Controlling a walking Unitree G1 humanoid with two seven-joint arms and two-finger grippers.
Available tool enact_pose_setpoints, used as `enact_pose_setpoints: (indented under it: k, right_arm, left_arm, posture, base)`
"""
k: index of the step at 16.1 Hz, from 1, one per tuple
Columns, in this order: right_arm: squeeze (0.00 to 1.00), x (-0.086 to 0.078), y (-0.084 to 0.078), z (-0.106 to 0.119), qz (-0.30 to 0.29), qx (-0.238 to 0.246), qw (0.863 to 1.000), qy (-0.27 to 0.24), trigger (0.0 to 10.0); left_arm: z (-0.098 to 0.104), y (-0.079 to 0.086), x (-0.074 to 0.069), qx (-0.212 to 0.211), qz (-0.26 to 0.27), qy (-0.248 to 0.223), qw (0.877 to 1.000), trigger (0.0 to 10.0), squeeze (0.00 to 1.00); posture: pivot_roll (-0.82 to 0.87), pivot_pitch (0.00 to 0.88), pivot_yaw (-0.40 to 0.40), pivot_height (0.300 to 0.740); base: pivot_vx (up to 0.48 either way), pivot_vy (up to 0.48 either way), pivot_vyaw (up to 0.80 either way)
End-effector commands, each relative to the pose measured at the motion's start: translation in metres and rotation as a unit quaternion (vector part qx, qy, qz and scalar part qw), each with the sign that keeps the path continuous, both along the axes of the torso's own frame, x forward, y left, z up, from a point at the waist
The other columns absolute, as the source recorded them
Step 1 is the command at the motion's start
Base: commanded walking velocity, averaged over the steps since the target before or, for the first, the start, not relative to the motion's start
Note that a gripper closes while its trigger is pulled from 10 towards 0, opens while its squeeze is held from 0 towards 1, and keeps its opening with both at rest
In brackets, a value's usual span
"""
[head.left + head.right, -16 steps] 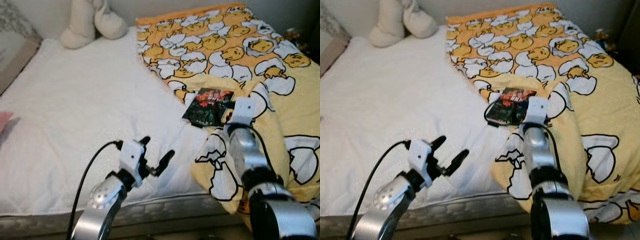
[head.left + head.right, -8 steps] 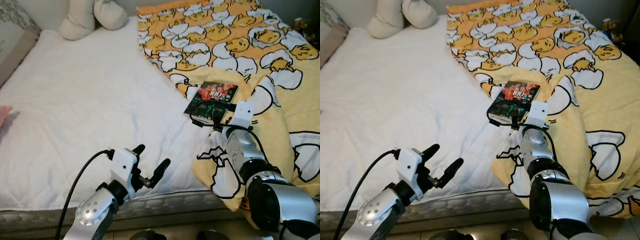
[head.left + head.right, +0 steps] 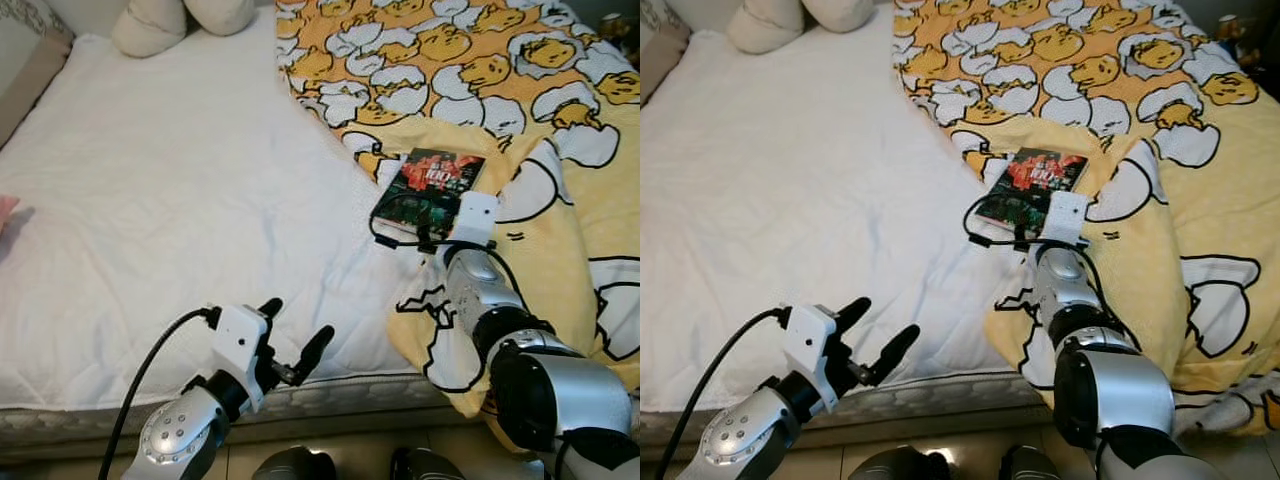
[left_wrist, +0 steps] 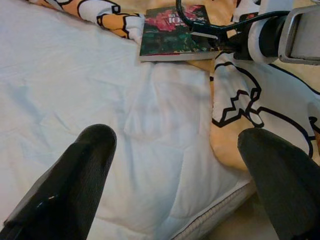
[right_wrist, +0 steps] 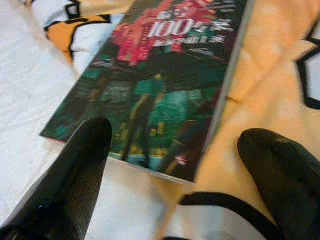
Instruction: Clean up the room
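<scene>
Right now the right gripper (image 5: 170,145) has its 2 fingers (image 5: 75,165) spread wide, holding nothing, poised just short of the book's (image 3: 430,188) near edge. That book lies on the yellow blanket (image 3: 560,130) beside the white mattress (image 3: 180,190). Low over the bed's edge, the left gripper (image 3: 292,340) is likewise parted and empty.

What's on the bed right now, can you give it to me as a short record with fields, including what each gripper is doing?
surface: bed with white mattress cover
blanket: yellow egg-print blanket on the bed's right side
book: dark-covered book lying flat across the blanket's edge and the white cover
pillows: cream pillows at the head of the bed
right gripper: open, fingers either side of the book's near end, not closed on it
left gripper: open, above the bed's near edge, holding nothing
</scene>
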State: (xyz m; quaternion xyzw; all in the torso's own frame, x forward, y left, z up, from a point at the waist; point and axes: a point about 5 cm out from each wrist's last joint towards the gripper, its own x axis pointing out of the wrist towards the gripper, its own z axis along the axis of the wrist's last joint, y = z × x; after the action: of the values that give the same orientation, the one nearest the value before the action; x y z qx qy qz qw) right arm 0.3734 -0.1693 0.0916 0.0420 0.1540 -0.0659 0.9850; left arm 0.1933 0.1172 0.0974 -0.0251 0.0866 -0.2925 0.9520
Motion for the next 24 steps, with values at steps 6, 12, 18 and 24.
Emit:
enact_pose_setpoints:
  k: [6,12,18,24]
  right_arm:
    - [1.00,0.005,0.014,0.005,0.027,0.002,1.000,0.009,10.0]
    - [1.00,-0.009,0.014,-0.022,0.003,0.088,0.992,0.086,10.0]
    - [1.00,-0.001,0.024,-0.008,0.046,0.039,0.997,0.051,0.0]
    - [1.00,-0.002,0.023,-0.010,-0.001,0.149,0.988,0.046,0.0]
  left_arm:
    - [0.000,0.002,-0.006,0.005,0.007,0.010,1.000,10.0,0.00]
    - [0.005,0.005,-0.004,0.011,0.008,0.004,1.000,10.0,0.00]
    - [0.005,0.006,-0.010,0.017,0.010,0.007,1.000,10.0,0.00]
    - [0.004,0.005,-0.011,0.016,0.011,0.010,1.000,10.0,0.00]
  posture:
    - [0.12,0.166,0.146,0.740]
    - [0.16,0.182,0.146,0.740]
    - [0.16,0.183,0.148,0.740]
    - [0.16,0.176,0.147,0.740]
  base:
    - [0.000,0.000,0.00]
    - [0.000,0.000,0.00]
    - [0.000,0.000,0.00]
    - [0.000,0.000,0.00]
